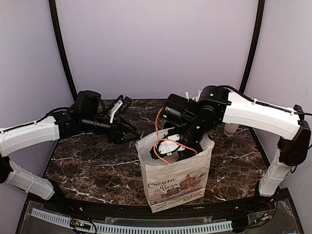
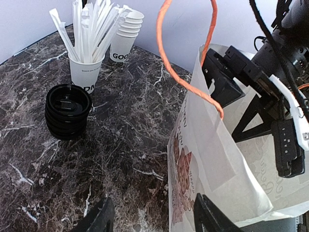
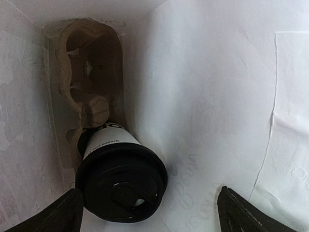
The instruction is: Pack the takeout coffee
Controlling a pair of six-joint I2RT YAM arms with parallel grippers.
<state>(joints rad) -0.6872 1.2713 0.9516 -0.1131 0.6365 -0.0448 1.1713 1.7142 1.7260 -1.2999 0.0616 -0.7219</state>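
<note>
Where the paper bag (image 1: 175,183) stands on the tabletop (image 1: 97,165), we find the takeout coffee (image 3: 120,179) inside, its base seated in a cardboard carrier (image 3: 89,63). The right jaws hang wide open above it, gripping nothing; the left jaws stand open beside the bag.

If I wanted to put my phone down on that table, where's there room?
Bare marble lies between the stack of black lids and the paper bag, and at the near left of the table. Crowded: behind the lids, the cup of sticks and stacked cups; the bag holds the coffee.
</note>
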